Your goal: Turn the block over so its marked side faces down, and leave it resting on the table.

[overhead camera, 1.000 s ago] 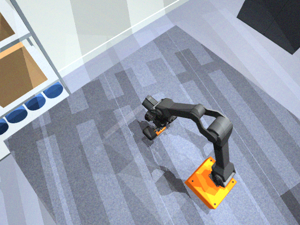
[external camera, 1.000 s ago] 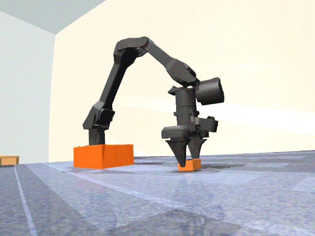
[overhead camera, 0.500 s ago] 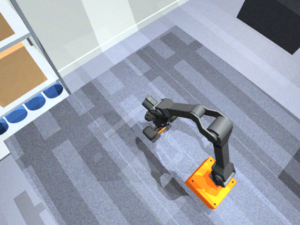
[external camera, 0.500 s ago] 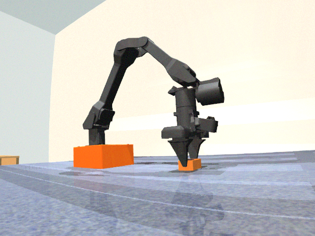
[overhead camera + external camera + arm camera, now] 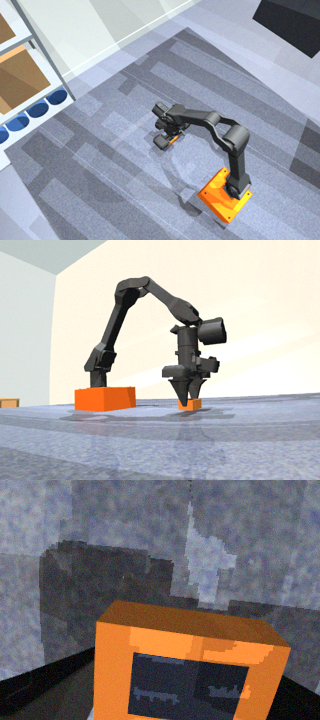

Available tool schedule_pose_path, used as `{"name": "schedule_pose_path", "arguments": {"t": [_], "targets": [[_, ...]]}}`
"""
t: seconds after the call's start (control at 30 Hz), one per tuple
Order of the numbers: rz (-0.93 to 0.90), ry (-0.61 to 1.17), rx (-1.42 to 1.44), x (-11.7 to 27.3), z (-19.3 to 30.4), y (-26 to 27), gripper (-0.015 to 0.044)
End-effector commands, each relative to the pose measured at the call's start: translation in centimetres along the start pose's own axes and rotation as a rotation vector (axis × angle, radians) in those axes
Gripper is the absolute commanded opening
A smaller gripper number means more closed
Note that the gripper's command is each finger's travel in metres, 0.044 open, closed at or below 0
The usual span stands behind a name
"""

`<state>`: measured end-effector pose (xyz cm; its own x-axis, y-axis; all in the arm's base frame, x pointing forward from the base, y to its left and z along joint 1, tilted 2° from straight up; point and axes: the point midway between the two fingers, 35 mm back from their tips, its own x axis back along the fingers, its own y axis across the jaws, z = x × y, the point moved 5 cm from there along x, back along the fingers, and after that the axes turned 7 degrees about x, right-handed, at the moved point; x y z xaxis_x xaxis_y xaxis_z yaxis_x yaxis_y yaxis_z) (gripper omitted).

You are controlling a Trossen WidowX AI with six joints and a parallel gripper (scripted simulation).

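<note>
The orange block (image 5: 173,140) (image 5: 196,404) (image 5: 112,670) is level, with its marked side, a dark rectangle (image 5: 187,685), facing up in the wrist view. My gripper (image 5: 175,136) (image 5: 189,401) (image 5: 183,670) points straight down and is shut on the block, one finger on each side. In the exterior view the block appears slightly above the table (image 5: 144,451), with a shadow below it. In the top view the gripper hides most of the block, and its lower end is cut off in the wrist view.
The arm's orange base (image 5: 211,192) (image 5: 89,400) stands to the lower right in the top view and left of the block in the exterior view. A shelf with brown boxes (image 5: 23,77) and blue bins (image 5: 37,109) stands at far left. A black object (image 5: 286,28) is at upper right.
</note>
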<state>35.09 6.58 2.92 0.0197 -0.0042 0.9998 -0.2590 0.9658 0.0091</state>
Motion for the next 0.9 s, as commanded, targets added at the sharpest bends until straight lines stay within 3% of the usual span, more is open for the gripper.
{"name": "schedule_pose_path", "arguments": {"t": [0.0,0.2,0.87], "targets": [[0.004,-0.027,0.005,2.0,-0.4,0.0,0.0],[0.007,-0.051,0.005,1.9,-0.4,0.0,0.0],[0.047,-0.365,0.007,0.4,1.0,0.2,0.0]]}}
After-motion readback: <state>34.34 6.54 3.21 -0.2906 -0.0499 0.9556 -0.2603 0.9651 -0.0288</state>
